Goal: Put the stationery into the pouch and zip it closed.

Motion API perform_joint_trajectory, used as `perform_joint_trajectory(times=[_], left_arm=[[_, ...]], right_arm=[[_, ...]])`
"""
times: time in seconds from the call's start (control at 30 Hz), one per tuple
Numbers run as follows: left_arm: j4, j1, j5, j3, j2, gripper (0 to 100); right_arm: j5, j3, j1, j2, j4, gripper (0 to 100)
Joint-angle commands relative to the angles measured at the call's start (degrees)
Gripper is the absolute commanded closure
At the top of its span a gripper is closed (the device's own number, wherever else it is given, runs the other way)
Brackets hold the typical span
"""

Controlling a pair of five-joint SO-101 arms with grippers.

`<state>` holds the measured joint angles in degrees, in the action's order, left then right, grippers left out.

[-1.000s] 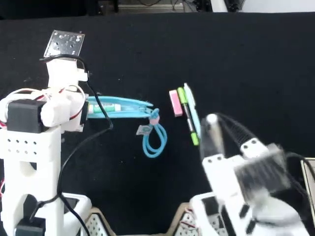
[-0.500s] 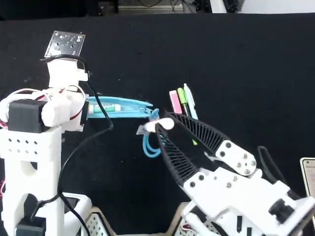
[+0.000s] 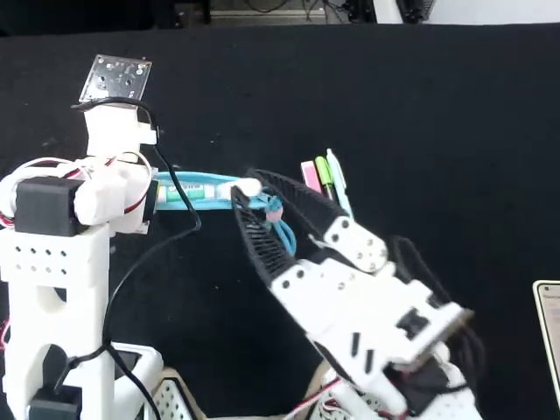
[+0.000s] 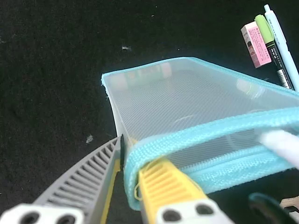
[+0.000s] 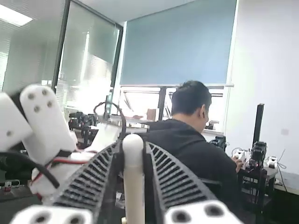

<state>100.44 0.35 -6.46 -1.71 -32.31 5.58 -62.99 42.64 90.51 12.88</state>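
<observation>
The clear pouch [image 3: 210, 191] with cyan zipper trim lies left of centre, and my left gripper [image 3: 156, 194] is shut on its near end. In the left wrist view the grey and yellow fingers of that gripper [image 4: 127, 156] pinch the pouch [image 4: 187, 107] at its zipper edge. My right gripper [image 3: 242, 185] is shut on a white pen [image 3: 249, 186], whose tip sits at the pouch's mouth and shows as a white end [image 4: 280, 143]. A pink eraser [image 3: 310, 177], a green highlighter [image 3: 324, 171] and a light blue pen [image 3: 338, 182] lie together right of the pouch.
The pouch's blue loop strap [image 3: 282, 238] lies partly under the right arm. A white-edged card [image 3: 549, 306] sits at the right edge. The black table cloth [image 3: 420, 114] stretches open behind the stationery.
The right arm has swung left from beside the stationery to the pouch's mouth, carrying the white pen. The left arm and pouch have stayed put.
</observation>
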Motion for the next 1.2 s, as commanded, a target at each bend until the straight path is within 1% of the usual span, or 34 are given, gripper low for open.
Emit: perform_joint_trajectory(times=[0.0,0.27,0.37,0.47,0.53,0.57,0.7,0.9,1.03,1.17], left_arm=[[0.35,-0.22,0.0,-0.13,0.09,97],[0.35,-0.22,0.0,-0.13,0.09,97],[0.35,-0.22,0.0,-0.13,0.09,97],[0.35,-0.22,0.0,-0.13,0.09,97],[0.35,-0.22,0.0,-0.13,0.09,97],[0.35,-0.22,0.0,-0.13,0.09,97],[0.35,-0.22,0.0,-0.13,0.09,97],[0.35,-0.22,0.0,-0.13,0.09,97],[0.35,-0.22,0.0,-0.04,0.09,97],[0.35,-0.22,0.0,-0.04,0.09,97]], right_arm=[[-0.09,-2.24,0.44,0.04,-3.25,98.7],[-0.09,-10.24,0.35,-0.04,-2.73,98.2],[-0.26,-11.38,0.7,-0.04,0.35,97.9],[-0.44,-9.8,0.7,-0.04,4.13,90.9],[-0.44,-7.43,0.7,-0.13,8.7,85.8],[-0.26,-5.93,0.7,-0.57,11.25,84.8],[-0.09,1.98,0.35,-3.56,18.37,88.1],[-0.09,11.38,-0.35,-5.49,20.31,94.6],[-0.09,13.41,-8.35,-5.93,25.23,95.2],[-0.09,12.97,-22.24,-5.93,34.11,95.2]])
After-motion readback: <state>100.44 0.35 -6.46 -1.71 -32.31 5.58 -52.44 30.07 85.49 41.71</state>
